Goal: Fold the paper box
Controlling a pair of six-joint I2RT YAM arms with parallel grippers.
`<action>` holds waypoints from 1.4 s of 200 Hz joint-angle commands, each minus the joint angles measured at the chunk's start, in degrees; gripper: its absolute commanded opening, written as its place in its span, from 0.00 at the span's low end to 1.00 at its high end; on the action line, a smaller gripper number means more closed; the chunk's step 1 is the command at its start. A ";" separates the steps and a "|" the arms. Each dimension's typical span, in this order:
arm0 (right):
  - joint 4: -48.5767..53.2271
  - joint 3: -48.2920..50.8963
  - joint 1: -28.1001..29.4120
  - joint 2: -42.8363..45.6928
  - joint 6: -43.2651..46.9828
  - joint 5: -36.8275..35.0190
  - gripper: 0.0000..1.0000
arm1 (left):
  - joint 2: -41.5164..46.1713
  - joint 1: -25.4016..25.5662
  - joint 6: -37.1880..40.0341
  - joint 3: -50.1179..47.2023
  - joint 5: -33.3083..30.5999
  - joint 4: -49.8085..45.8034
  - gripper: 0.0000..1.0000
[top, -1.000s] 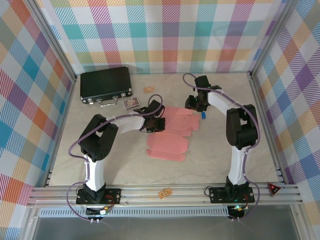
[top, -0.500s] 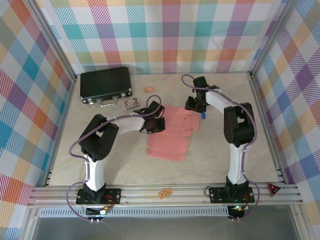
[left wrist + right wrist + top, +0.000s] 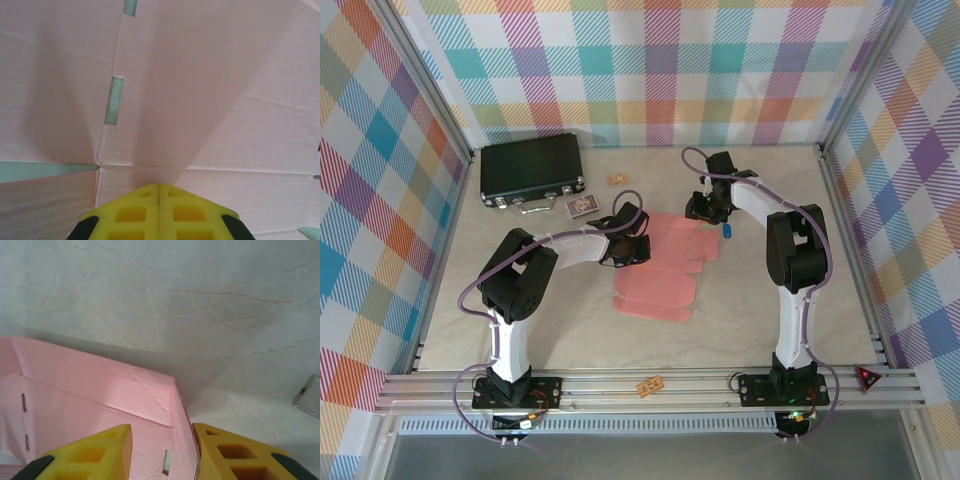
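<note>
The left tool (image 3: pixel 159 188) is closed, its two yellow pads meeting along a single seam with nothing between them, and their tips press down on the salmon-pink card of the paper box (image 3: pixel 200 100). Just ahead of the tips runs a crease, and narrow slots are cut through the sheet to the left of it. From above, this left tool (image 3: pixel 625 245) sits at the left edge of the paper box (image 3: pixel 660 265), which lies as a mostly flat die-cut sheet in the middle of the desk (image 3: pixel 520 320), its flaps spread towards the near side. The right tool (image 3: pixel 162 432) has its jaws partly apart and grips nothing. A raised edge of the paper box (image 3: pixel 90 390) stands between the fingers, close against the right one, with a clear gap to the left one. Pale, veined desk (image 3: pixel 200 290) shows beyond. In the overhead view the right tool (image 3: pixel 705 208) is at the far right corner of the sheet, and a small blue object (image 3: pixel 728 231) lies just beside it. Well apart, at the far left of the desk, a black case (image 3: pixel 532 170) lies shut. A small printed card (image 3: pixel 583 206) lies near its front edge, its print too small to read.
</note>
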State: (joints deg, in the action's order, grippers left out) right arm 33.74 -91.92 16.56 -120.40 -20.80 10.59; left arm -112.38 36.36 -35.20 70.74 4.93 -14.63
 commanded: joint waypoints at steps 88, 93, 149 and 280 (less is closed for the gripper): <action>-4.09 -3.04 0.36 -2.96 0.22 11.82 0.38 | -1.82 0.38 -0.71 -1.27 0.26 -2.24 0.00; -3.97 -3.32 0.39 -3.16 0.23 11.88 0.38 | -1.84 0.38 -0.69 -1.27 0.34 -2.20 0.00; -1.43 -3.41 0.40 0.94 2.13 8.31 0.38 | 0.02 0.35 -0.59 -0.57 1.02 -2.68 0.01; -0.77 16.66 8.96 19.25 3.34 4.05 0.38 | 15.36 -0.16 5.66 -1.47 -10.14 -11.63 0.40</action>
State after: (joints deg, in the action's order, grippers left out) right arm 32.60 -78.70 22.87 -102.67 -17.28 14.35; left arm -101.19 36.36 -31.81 71.42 1.23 -21.85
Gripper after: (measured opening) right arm 0.379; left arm 0.378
